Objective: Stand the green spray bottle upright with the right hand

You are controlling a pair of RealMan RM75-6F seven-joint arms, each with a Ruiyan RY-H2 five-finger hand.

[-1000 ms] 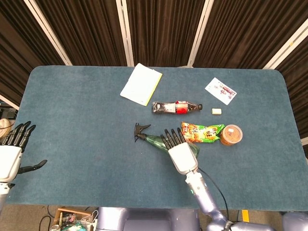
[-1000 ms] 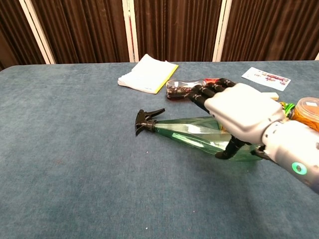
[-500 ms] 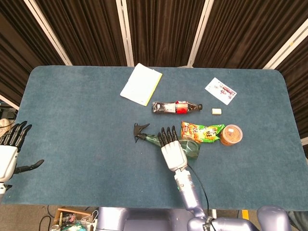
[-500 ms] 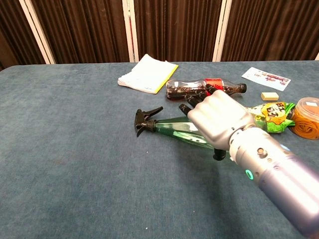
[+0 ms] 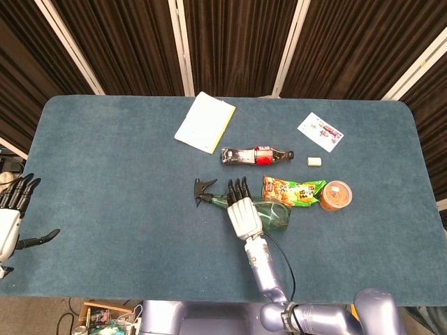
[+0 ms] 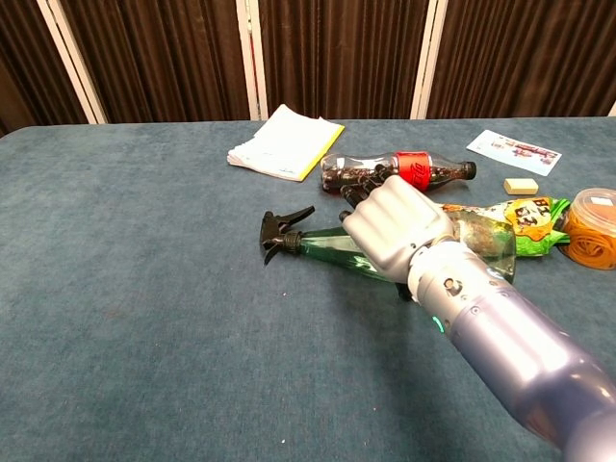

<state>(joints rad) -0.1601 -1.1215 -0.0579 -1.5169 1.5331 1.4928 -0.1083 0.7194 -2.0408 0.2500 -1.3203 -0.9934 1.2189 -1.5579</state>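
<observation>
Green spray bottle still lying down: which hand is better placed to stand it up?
Right. The right hand is over the green spray bottle; the left hand sits at the table's far left edge.

A: What surrounds the scene?
B: Dark pleated curtains [image 5: 237,42] divided by pale vertical strips [image 6: 248,58].

A: And the furniture?
B: A table [image 5: 105,174] with blue carpet-like covering and rounded far corners.

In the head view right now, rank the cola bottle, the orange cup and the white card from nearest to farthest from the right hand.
From the right hand:
1. Cola bottle, lying just beyond the hand, toward the table's far side.
2. Orange cup, off to the right of the snack bag.
3. White card, far right corner area, beyond the cup.
</observation>
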